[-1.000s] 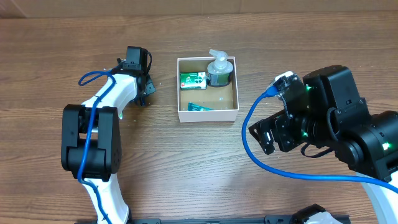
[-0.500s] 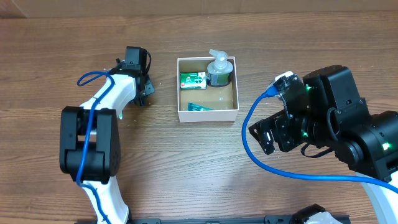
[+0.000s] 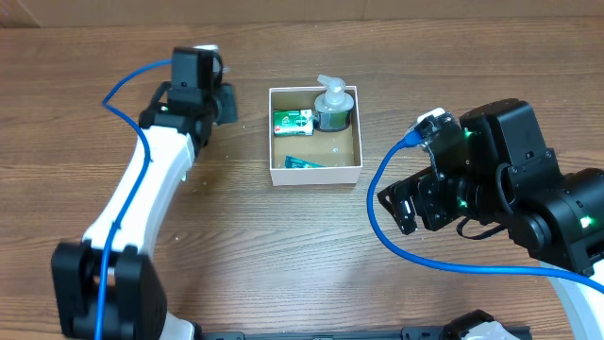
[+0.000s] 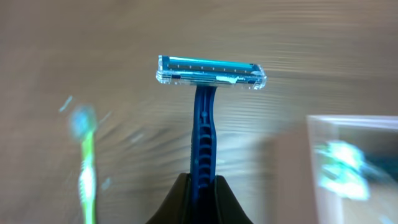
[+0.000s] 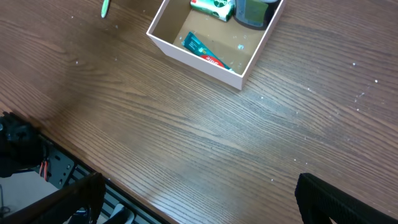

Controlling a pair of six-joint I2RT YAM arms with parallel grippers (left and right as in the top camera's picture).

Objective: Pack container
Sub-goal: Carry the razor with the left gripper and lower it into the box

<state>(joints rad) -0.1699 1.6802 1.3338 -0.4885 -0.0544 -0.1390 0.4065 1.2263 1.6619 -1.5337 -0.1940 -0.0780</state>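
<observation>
The left claw (image 4: 199,182) clamps a blue razor (image 4: 210,70), with the container (image 4: 354,120) to its right and a green toothbrush (image 4: 87,171) to its left, while the right claw (image 5: 199,194) stands apart.

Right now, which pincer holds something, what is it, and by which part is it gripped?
The left pincer grips the blue razor by the lower end of its handle, blade head free. The right pincer is open and holds nothing.

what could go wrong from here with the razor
The left gripper pinches the razor only low on its handle, so it may pivot or slip. The container already holds a pump bottle and packet; the razor could catch a wall.
</observation>
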